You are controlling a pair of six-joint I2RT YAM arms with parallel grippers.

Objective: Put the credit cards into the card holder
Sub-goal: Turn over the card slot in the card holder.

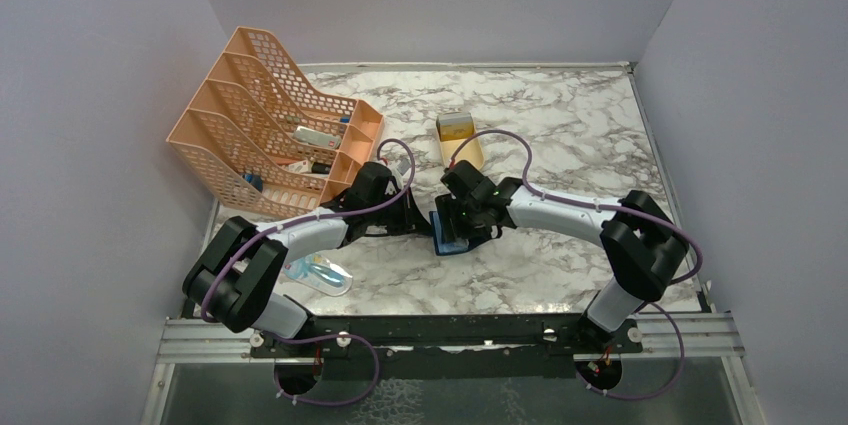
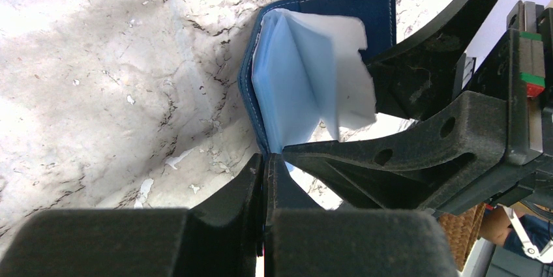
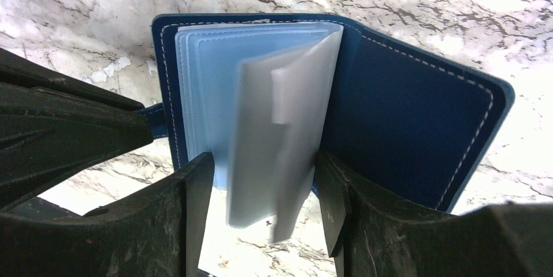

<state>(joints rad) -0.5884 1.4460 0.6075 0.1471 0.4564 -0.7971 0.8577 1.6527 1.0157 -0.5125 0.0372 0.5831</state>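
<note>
The card holder (image 3: 417, 114), a navy wallet, lies open on the marble, and its pale clear sleeves (image 3: 280, 140) fan upward. My right gripper (image 3: 264, 192) is open. Its fingers stand on either side of the loose sleeves with gaps showing. My left gripper (image 2: 266, 160) is shut on the card holder's (image 2: 352, 3) near edge, at the small blue tab (image 3: 156, 120). From above, both grippers meet at the card holder (image 1: 452, 243) in the middle of the table. A yellow-gold credit card (image 1: 455, 127) rests in the tan tray (image 1: 470, 155) behind. No card is in either gripper.
An orange mesh file rack (image 1: 270, 125) with small items in its slots stands at the back left. A blue-patterned packet (image 1: 322, 275) lies near the left arm's base. Grey walls close in on the left, right and back sides of the table.
</note>
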